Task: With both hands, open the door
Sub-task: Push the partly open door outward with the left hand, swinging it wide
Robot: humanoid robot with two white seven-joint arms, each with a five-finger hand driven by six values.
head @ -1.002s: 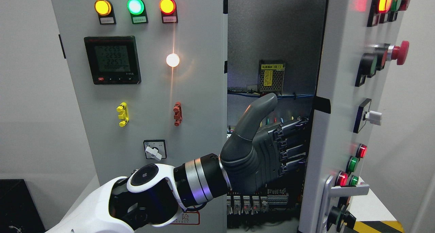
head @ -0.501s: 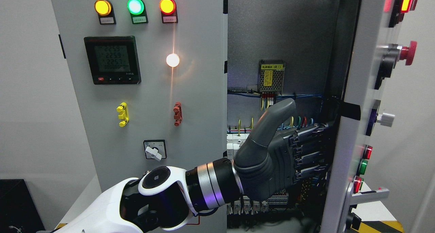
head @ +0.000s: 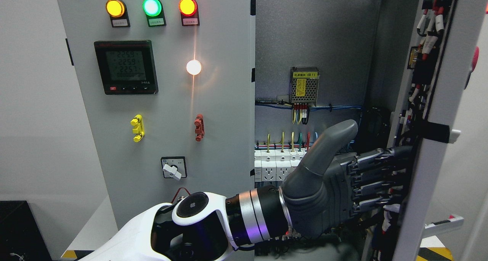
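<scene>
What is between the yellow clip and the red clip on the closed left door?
Head view: bare grey door panel between the yellow clip and red clip.

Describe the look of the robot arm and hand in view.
The left arm has a glossy white shell with black joints and a round black cap. The wrist is black with a silver ring and a purple glow. The left hand is matte dark grey, with segmented metal-linked fingers and a smooth thumb.
</scene>
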